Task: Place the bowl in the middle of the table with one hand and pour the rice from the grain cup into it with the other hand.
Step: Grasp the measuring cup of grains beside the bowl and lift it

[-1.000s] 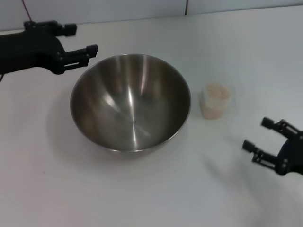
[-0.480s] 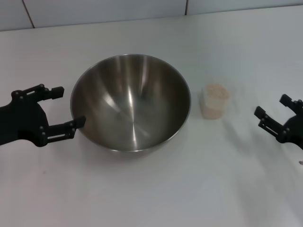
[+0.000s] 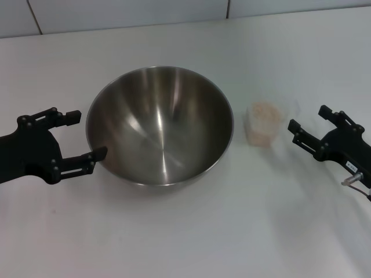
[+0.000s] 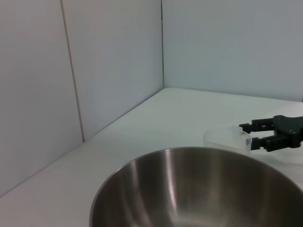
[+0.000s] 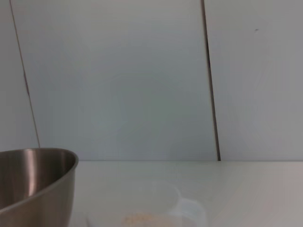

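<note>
The steel bowl stands empty on the white table, a little left of centre. It also shows in the left wrist view and the right wrist view. The clear grain cup with rice stands upright just right of the bowl; it shows in the right wrist view and the left wrist view. My left gripper is open at the bowl's left rim, one finger almost touching it. My right gripper is open just right of the cup, apart from it; it also shows in the left wrist view.
A tiled white wall runs along the table's far edge. A thin cable hangs from my right wrist.
My left gripper came down from the far left to the bowl's left rim. My right gripper moved up and left, towards the cup. Bowl and cup have not moved.
</note>
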Controlling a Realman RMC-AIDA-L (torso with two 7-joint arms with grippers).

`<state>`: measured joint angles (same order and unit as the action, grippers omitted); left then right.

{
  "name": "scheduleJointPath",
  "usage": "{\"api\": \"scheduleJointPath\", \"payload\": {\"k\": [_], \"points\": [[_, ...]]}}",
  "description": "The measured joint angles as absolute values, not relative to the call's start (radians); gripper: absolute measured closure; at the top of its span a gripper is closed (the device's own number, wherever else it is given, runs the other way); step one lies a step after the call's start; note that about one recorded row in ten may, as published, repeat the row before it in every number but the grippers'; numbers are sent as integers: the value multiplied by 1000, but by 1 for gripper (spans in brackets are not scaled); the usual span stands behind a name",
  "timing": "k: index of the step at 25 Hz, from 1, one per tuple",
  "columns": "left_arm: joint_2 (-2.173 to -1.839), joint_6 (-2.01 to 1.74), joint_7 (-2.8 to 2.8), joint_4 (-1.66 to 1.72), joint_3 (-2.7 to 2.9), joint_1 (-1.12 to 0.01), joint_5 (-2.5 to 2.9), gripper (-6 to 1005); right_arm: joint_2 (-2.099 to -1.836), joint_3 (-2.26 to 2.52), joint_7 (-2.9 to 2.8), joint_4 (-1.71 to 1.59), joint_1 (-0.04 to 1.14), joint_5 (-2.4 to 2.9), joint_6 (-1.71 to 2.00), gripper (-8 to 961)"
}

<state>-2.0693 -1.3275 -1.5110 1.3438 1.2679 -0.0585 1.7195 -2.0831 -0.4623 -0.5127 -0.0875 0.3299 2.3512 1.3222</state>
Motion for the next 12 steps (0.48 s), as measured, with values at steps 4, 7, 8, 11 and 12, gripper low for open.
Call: {"api": "scheduleJointPath", "payload": {"k": [4,7,8,11,12], "points": [[-2069,-1330,-1511,1344,1268,-57,1719,165,-2083,-463,-513,-86,340,2337,1307,131],[-2069,-1331,-1511,1344,1268,-56,1718,165,-2083,-463,-512,-86,344,2327,1297,131],[-2069,-1331,-1511,1344,1268,-56,1718,165,-2083,-463,-512,-86,347,2314,1289,132],[-2069,-1331,-1511,1344,1268,-57,1718,165,-2082,-463,-512,-86,352,2304,1277,132],[-2069,-1331,-1511,1344,1269,-58,1718,165,-2082,-463,-511,-86,355,2302,1272,132]]}}
